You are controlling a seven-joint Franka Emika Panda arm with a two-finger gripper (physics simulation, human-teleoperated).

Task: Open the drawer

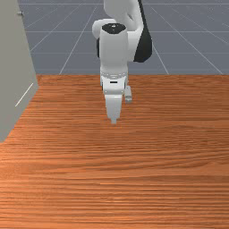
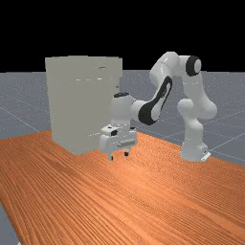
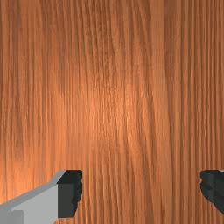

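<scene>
Hovering, fingers (image 3: 69, 194) apart, the gripper (image 2: 119, 156) has the cabinet (image 1: 14, 62) to the front view's left

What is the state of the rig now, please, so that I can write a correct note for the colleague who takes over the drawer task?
Gripper: open, nothing between the fingers, pointing down above the table.
Cabinet: at the front view's left, apart from the gripper. A small fitting, perhaps a handle, sits high on its edge.
Done: no grip on the cabinet; I cannot tell whether a drawer stands slightly out.
Left: probably find the right handle, bring the gripper to it, grasp or hook it, then pull the drawer open.
</scene>
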